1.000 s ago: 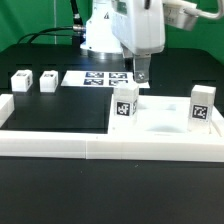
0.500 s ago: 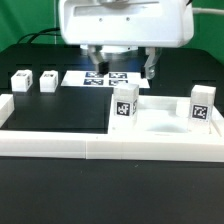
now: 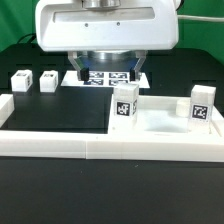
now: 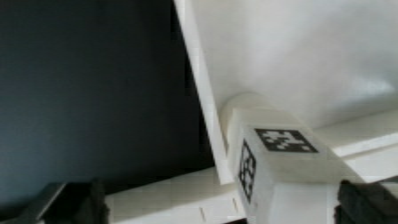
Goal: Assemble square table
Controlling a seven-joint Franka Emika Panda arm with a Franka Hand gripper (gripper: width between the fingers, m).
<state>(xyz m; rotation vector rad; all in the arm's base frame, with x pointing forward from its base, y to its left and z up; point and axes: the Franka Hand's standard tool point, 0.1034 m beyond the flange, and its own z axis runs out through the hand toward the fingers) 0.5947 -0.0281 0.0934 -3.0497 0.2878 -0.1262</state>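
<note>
upright legs (image 3: 125,102) on table slab (image 3: 160,126) | loose legs (image 3: 20,81) on exterior view's left

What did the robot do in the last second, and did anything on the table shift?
The arm swung toward the camera and to the exterior view's left; its gripper stayed open, holding nothing. The square table slab, its two standing legs, the two loose leg blocks and the marker board did not move.

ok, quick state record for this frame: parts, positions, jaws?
slab: square table slab, exterior view's right, behind border wall
standing legs: two upright on slab
loose legs: two on the mat, exterior view's left of marker board
jaws: open, empty, over a standing leg
</note>
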